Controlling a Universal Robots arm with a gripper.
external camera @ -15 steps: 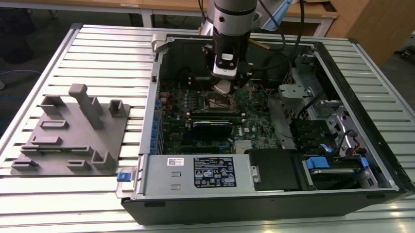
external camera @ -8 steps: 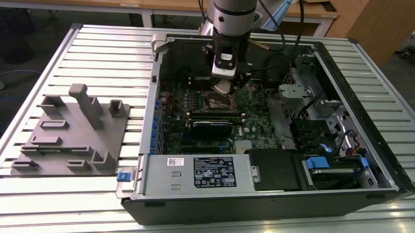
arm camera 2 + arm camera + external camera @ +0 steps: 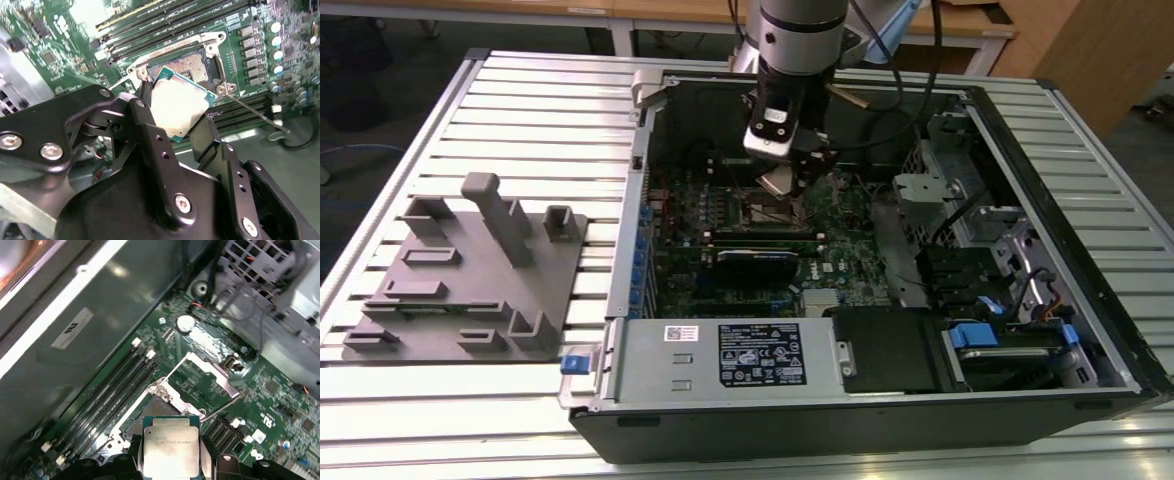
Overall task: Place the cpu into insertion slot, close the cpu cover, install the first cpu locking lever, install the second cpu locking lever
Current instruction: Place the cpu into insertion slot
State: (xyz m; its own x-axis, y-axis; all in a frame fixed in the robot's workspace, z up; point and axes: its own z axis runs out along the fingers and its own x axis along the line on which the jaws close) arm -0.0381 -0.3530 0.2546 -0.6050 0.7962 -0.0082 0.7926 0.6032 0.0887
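Pinching the cpu (image 3: 181, 105) by two opposite edges between the black fingers (image 3: 146, 120) of the gripper (image 3: 175, 114). Held with the silver top bare between them in both wrist views, one green corner jutting past the fingertips. Hanging over the slot (image 3: 150, 412), near it but apart, not seated; in the exterior view, poised just above the board (image 3: 854, 260) inside the open case (image 3: 1067, 200). Slot bare, dark centre showing, with the cover (image 3: 215, 377) standing raised off it on the far side. Thin lever (image 3: 252, 114) angled away from one slot corner. Long memory slots (image 3: 115, 385) lying alongside the slot.
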